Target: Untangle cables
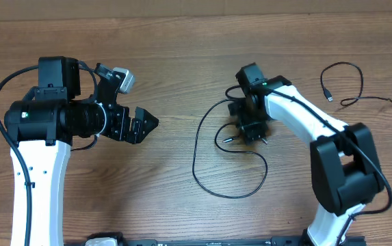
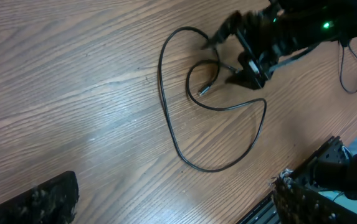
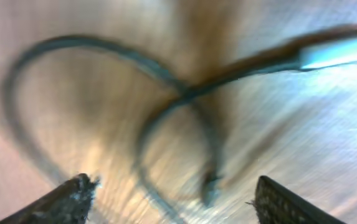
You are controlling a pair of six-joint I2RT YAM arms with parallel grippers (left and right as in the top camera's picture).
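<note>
High above the worktop (image 1: 182, 41), the left end effector (image 1: 141, 126) is held open, well clear. The right end effector (image 3: 178, 199) hovers, jaws spread, over the looped cable (image 2: 212, 169); the second cable (image 1: 360, 78) lies well apart beyond the right arm. Closing here might pinch both crossing strands and tighten the loop, or snag the plug (image 2: 204, 91).

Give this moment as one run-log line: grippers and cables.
left gripper open, off cables | right gripper open above looped cable | second cable apart, near right edge
</note>
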